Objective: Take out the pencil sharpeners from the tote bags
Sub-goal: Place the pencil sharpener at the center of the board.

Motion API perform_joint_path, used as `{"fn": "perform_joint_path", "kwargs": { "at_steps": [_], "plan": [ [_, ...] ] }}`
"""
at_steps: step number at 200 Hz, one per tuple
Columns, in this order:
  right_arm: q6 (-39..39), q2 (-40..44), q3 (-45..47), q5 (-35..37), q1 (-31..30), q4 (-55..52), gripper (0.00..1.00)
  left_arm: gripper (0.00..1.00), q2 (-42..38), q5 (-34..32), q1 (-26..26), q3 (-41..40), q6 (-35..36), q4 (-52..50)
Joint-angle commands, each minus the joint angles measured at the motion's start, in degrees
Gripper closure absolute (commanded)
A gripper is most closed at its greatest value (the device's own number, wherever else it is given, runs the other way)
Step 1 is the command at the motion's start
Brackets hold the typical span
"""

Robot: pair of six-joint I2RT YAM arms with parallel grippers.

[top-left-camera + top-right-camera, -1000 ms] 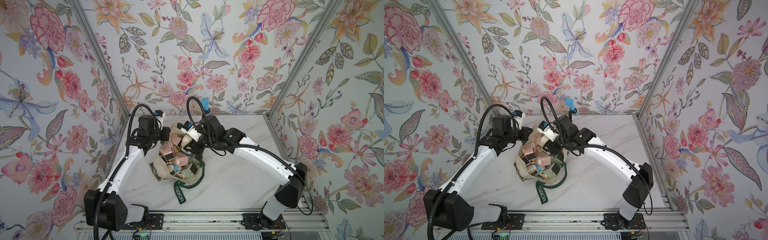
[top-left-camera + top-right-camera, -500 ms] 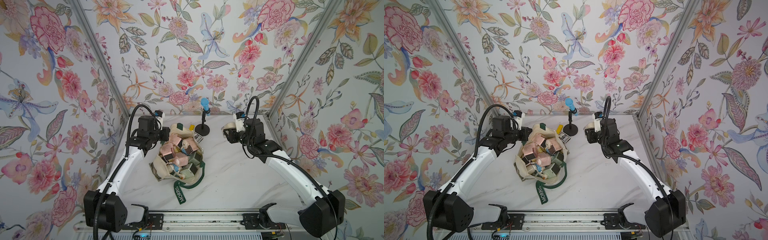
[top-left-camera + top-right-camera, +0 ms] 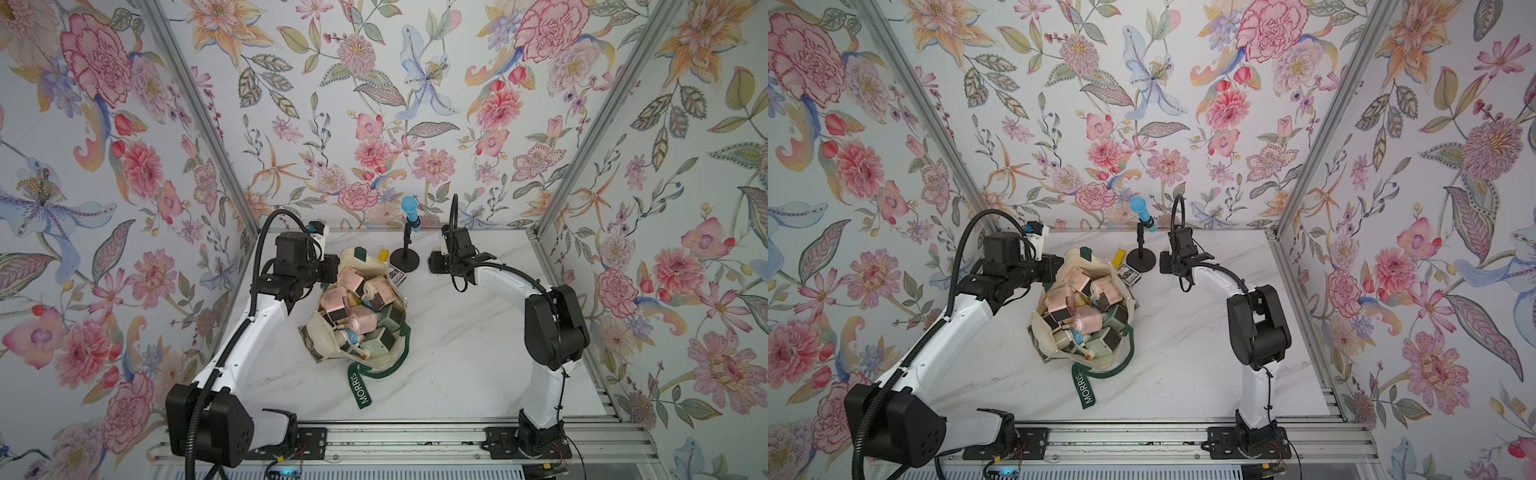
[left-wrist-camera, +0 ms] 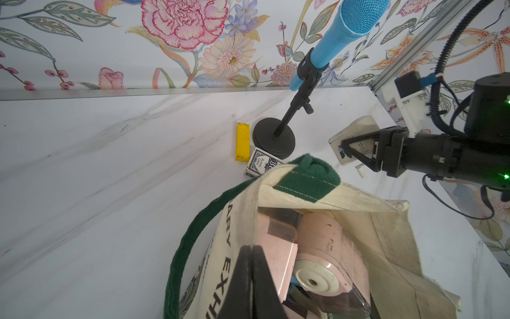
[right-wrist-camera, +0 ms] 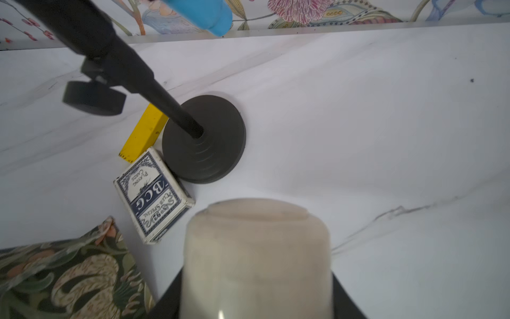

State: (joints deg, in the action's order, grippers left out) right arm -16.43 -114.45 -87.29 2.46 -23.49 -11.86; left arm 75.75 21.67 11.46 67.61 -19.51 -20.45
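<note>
Pencil sharpeners (image 3: 357,299), mostly pink, lie heaped in the tote bag (image 3: 323,338) mid-tabletop (image 3: 457,353). The left hand (image 4: 250,250) pinches its rim tight, and the right hand (image 4: 352,144) holds a cream sharpener (image 4: 358,129) beside the microphone stand (image 3: 404,261).

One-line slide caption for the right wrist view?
Right gripper holds a cream pencil sharpener near the microphone stand base, playing-card box and yellow bar.
</note>
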Motion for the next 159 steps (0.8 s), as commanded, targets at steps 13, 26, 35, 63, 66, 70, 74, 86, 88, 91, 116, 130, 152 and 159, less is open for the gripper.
{"fn": "perform_joint_path", "kwargs": {
  "at_steps": [13,26,35,63,66,70,74,86,88,91,116,130,152,159],
  "plan": [
    [-0.64,-8.54,-10.72,5.47,-0.1,-2.9,0.9,1.0,-2.09,-0.67,-0.07,-0.51,-0.34,-1.31],
    [-0.81,-11.73,-14.12,5.98,0.01,-4.25,0.9,1.0,-2.31,-0.79,-0.11,-0.53,-0.31,-1.37],
    [-0.88,-13.79,-16.51,6.36,0.11,-5.41,0.9,1.0,-2.48,-0.76,-0.28,-0.55,-0.26,-1.42],
    [-0.95,-18.34,-21.61,7.33,0.58,-7.57,0.89,1.0,-2.88,-1.0,-0.21,-0.63,-0.27,-1.41],
    [-0.96,-18.67,-21.96,7.5,0.7,-7.82,0.89,1.0,-2.85,-1.1,-0.21,-0.64,-0.27,-1.36],
    [-0.91,-19.13,-22.62,7.56,0.67,-8.25,0.89,1.0,-2.82,-1.09,-0.2,-0.6,-0.26,-1.43],
    [-0.94,-19.64,-23.29,7.66,0.73,-8.69,0.89,1.0,-2.75,-1.02,-0.13,-0.51,-0.22,-1.39],
    [-0.99,-20.98,-25.02,7.63,0.79,-9.95,0.88,1.0,-2.63,-0.93,-0.3,-0.46,-0.27,-1.57],
    [-1.05,-21.23,-25.3,7.67,0.8,-10.18,0.88,1.0,-2.62,-0.89,-0.3,-0.4,-0.25,-1.6],
    [-1.14,-21.51,-25.69,7.71,0.8,-10.53,0.88,1.0,-2.62,-0.85,-0.26,-0.38,-0.27,-1.57],
    [-1.41,-22.82,-27.05,8.08,0.71,-11.76,0.87,1.0,-2.82,-0.84,-0.35,-0.55,-0.27,-1.53],
    [-1.53,-23.4,-27.47,8.2,0.72,-12.44,0.85,1.0,-2.81,-0.85,-0.37,-0.63,-0.25,-1.5],
    [-1.45,-24.35,-28.73,8.18,0.62,-14.11,0.79,1.0,-2.71,-0.84,-0.37,-0.55,-0.27,-1.53],
    [-1.41,-24.36,-28.64,8.15,0.59,-14.28,0.76,1.0,-2.7,-0.85,-0.37,-0.62,-0.27,-1.5]
  ]
}}
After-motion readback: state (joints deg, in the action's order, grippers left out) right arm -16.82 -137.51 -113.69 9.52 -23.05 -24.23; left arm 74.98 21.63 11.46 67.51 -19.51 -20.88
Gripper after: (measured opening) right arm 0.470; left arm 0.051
